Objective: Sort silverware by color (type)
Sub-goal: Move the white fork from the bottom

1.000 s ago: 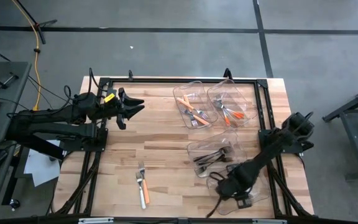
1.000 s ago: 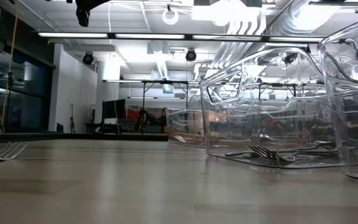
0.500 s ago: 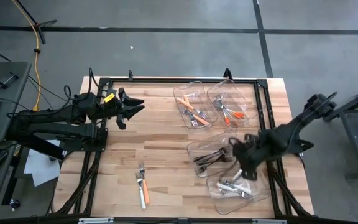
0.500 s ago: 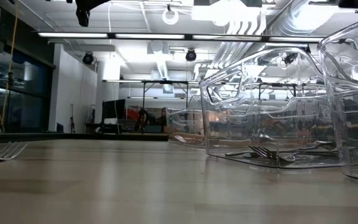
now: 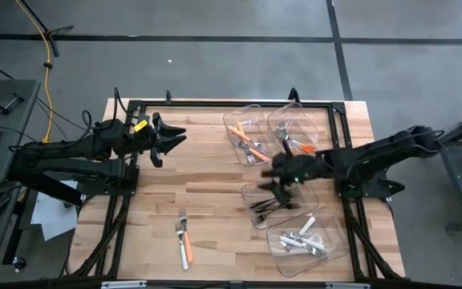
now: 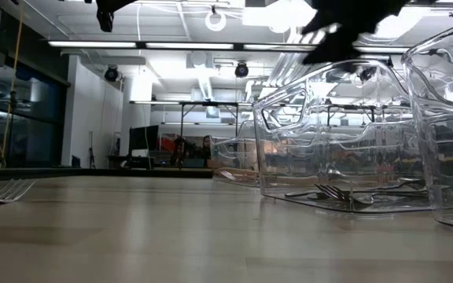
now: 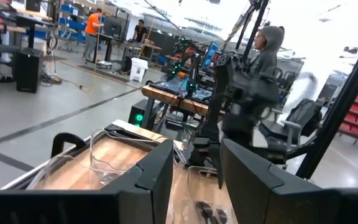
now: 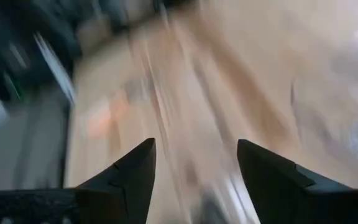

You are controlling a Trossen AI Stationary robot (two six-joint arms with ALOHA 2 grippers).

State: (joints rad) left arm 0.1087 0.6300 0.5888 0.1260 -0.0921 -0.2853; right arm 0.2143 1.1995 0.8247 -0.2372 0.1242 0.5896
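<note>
A fork with an orange handle (image 5: pixel 184 238) lies loose on the wooden table, front left of centre; its tines (image 6: pixel 5 189) show at the low view's left edge. Other silverware sits in clear bins: orange-handled pieces (image 5: pixel 244 138) at the back, dark metal pieces (image 5: pixel 268 205) in the middle bin, white-handled pieces (image 5: pixel 300 240) in the front bin. My right gripper (image 5: pixel 273 174) (image 8: pixel 194 146) hangs open and empty over the middle bin's back edge, its arm stretched in from the right. My left gripper (image 5: pixel 174 135) (image 7: pixel 196 146) waits open at the back left.
Several clear plastic bins (image 5: pixel 327 229) crowd the table's right half and fill the low view's right side (image 6: pixel 333 134). A black frame (image 5: pixel 215 103) runs along the table's back edge. People and workbenches show in the room beyond, in the left wrist view.
My right arm has swung up from the front-right bin and across to the left, now reaching over the middle bin. The left arm and the loose fork have not moved.
</note>
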